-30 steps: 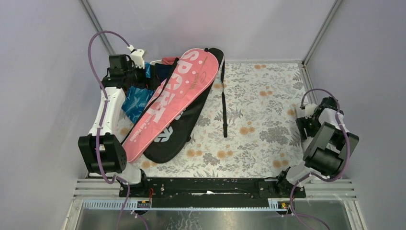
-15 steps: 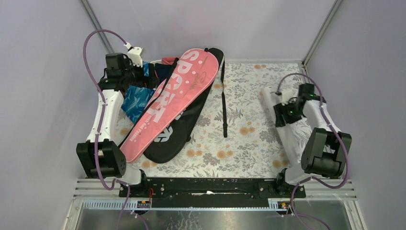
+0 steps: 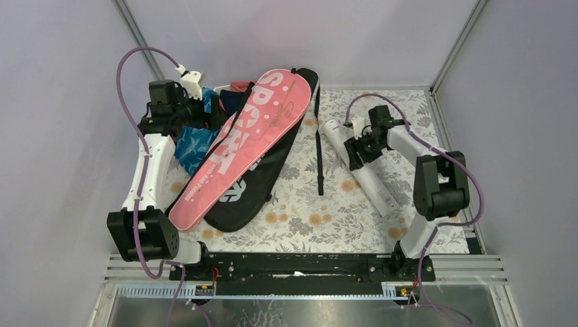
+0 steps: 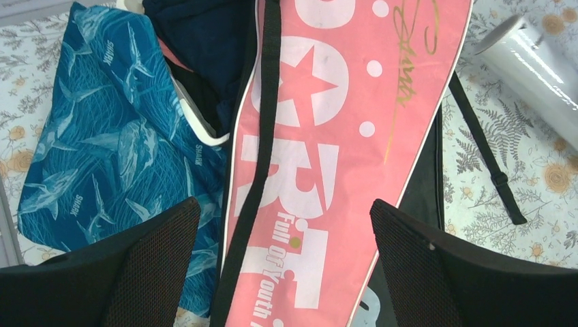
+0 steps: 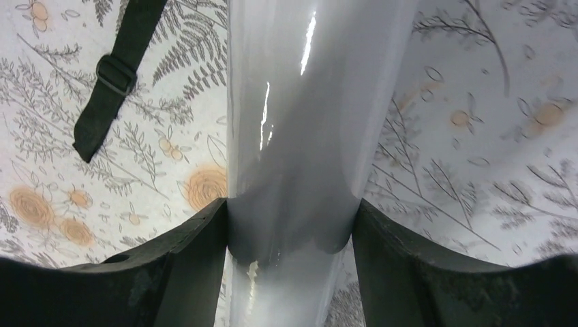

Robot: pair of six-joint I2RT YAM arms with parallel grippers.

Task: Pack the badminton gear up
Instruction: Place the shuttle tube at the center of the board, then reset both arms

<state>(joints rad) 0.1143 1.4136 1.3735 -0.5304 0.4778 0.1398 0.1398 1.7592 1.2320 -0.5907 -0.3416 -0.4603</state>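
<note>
Right gripper (image 5: 290,225) clamping white tube (image 5: 307,102) (contents hidden), left gripper (image 4: 283,211) spread wide above pink bag (image 4: 327,136)

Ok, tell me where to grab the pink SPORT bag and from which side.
Take the pink SPORT bag at its narrow near end, coming straight down from above with jaws across its width. It lies flat and diagonal atop the black bag; the far head end looks too wide to span.

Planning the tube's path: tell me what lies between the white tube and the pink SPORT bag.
Top view: from the white tube, a black strap on the floral cloth, then the black bag's exposed edge.
</note>
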